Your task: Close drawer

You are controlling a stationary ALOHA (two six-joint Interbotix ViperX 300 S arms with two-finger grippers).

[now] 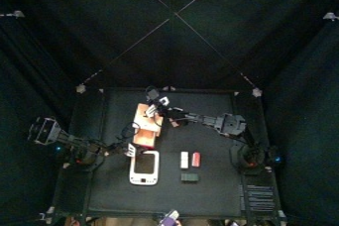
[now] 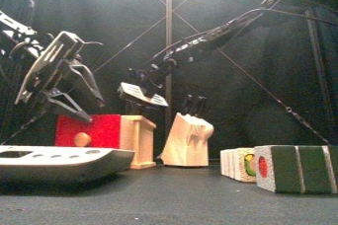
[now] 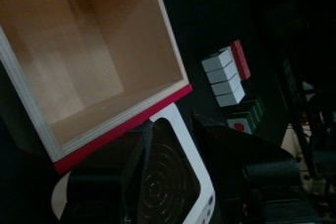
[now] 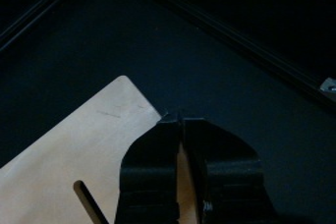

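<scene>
The drawer (image 1: pixel 146 123) stands at the table's middle left with its tray pulled out toward the front. The tray's red front (image 2: pixel 86 128) and knob face the front edge. In the left wrist view the open wooden tray (image 3: pixel 98 51) is empty, and its red rim lies just beyond the jaws. My left gripper (image 2: pixel 59 106) hangs open above and in front of the tray, touching nothing. My right gripper (image 4: pixel 178 130) is shut, reaching in over the drawer's back, its tips at the edge of the whitish top (image 4: pixel 92 159).
A white gadget (image 1: pixel 146 168) with a dark screen lies in front of the tray, below the left gripper (image 3: pixel 178 174). Small red and white blocks (image 1: pixel 191 158) and a dark block (image 1: pixel 189 177) sit to the right. A tan wedge-shaped piece (image 2: pixel 185 140) stands to the right of the drawer.
</scene>
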